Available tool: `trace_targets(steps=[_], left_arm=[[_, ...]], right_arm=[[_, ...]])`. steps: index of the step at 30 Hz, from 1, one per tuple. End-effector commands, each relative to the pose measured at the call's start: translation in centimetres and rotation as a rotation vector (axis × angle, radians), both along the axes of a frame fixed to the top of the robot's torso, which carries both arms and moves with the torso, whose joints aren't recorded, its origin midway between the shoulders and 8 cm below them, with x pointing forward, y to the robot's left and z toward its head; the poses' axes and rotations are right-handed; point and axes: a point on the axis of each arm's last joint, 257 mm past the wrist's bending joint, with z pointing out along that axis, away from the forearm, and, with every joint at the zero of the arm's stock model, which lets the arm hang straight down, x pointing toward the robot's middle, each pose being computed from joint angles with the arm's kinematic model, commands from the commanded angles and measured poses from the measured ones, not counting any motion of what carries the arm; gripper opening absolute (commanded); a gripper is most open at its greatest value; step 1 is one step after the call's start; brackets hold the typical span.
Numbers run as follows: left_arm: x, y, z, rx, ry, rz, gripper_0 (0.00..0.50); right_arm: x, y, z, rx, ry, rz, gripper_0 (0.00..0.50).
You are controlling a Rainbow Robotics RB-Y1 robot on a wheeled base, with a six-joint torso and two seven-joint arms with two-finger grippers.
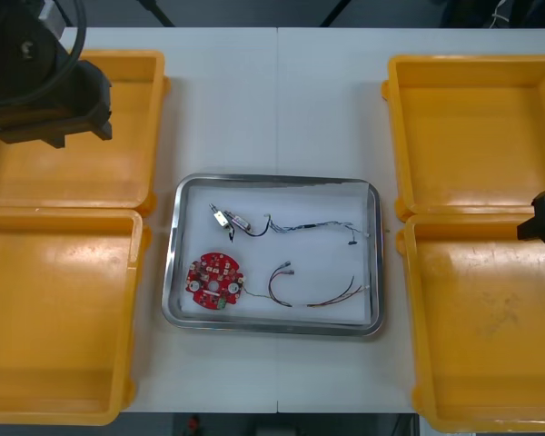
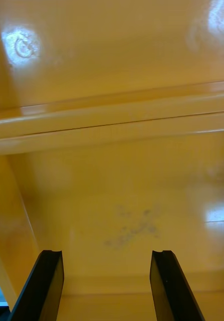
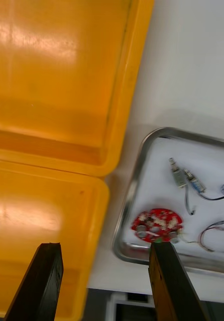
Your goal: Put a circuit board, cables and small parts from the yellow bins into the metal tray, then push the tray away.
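The board (image 1: 214, 281) is laid in the left part of the white-lined tray (image 1: 272, 180), with cables (image 1: 318, 227) and small metal parts (image 1: 222, 217) beside it, while the left gripper (image 3: 104, 248) is held over the left bins (image 1: 64, 318) and the right gripper (image 2: 107, 256) over the right bins (image 1: 477, 127), both with fingers spread.

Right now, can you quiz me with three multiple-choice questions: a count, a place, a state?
1. How many yellow plastic bins stand on the light table? A two; B four; C six.
2. Where is the round red circuit board? A in a bin; B in the shiny metal tray; C on the bare table.
3. The left hand is: A open, empty; B shut on nothing; C shut on the board.
Answers: B, two at each side; B, it lies on the tray's white inside; A, its black fingers stand apart, nothing between.
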Motion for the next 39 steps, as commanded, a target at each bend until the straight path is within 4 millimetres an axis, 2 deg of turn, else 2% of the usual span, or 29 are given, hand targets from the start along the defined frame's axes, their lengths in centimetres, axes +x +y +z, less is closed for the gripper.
trace_targets(steps=[1,6,11,18,25,31,39], left_arm=[[-0.3,4.5,0.0,-0.039,-0.028,0.097,0.5],[-1.0,8.2,-1.8,-0.005,-0.009,0.096,0.5],[-2.2,11.8,-4.5,0.022,0.022,0.108,0.5],[-2.1,14.8,-8.0,0.043,-0.024,0.08,0.5],[-1.9,15.7,-10.1,0.058,-0.044,0.057,0.5],[-3.1,15.2,-11.4,0.066,0.008,-0.021,0.5],[-5.1,14.5,-13.3,0.058,0.065,-0.055,0.5]], right_arm=[[1.2,2.7,2.0,-0.079,-0.031,0.136,0.5],[1.8,5.9,2.2,-0.116,-0.028,0.253,0.5],[1.7,9.9,2.3,-0.153,-0.006,0.408,0.5],[0.4,15.1,1.7,-0.2,0.034,0.638,0.5],[-0.5,18.8,0.2,-0.306,0.044,0.903,0.5],[-1.4,22.1,-1.4,-0.374,0.061,1.152,0.5],[-2.9,28.0,-3.3,-0.474,0.011,1.425,0.5]])
